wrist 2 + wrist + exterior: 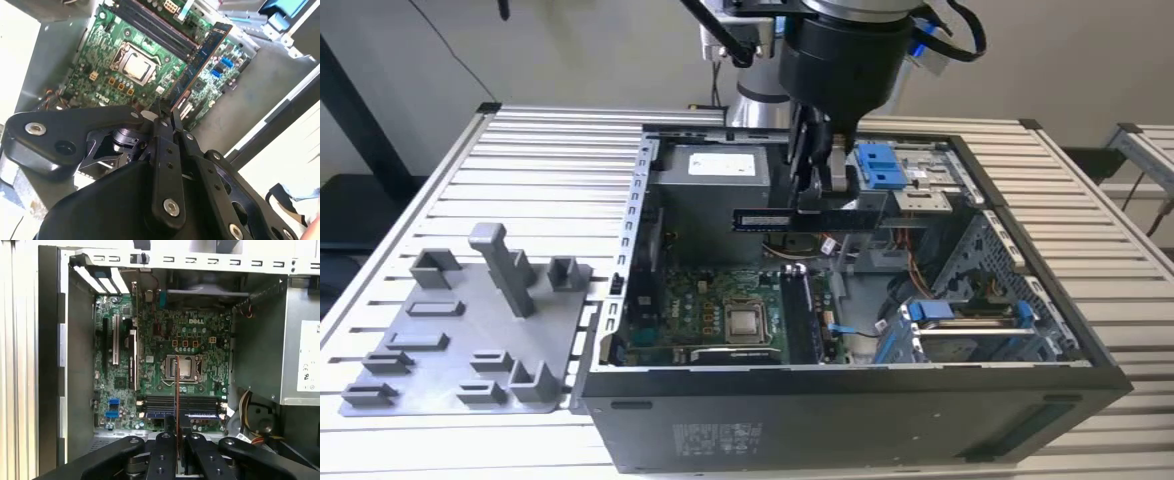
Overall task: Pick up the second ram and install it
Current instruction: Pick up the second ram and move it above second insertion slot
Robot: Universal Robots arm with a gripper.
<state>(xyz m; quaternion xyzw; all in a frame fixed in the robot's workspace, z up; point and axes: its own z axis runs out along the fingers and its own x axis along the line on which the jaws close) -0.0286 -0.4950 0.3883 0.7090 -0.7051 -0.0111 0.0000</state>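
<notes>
The second ram (767,219) is held level above the open computer case (881,420), well apart from the grey tray (454,300) that is set on the slatted table (547,150) at the exterior view's left. It is gripped near its middle by the gripper (825,210), whose fingers are drawn narrow against its 2 flat faces. In the second wrist view the second ram (200,62) is seen as a thin, long, dark-blue stick lined with black chips, stretched out over the green motherboard (100,65). In the first wrist view it is seen edge-on as a thin line (177,390).
</notes>
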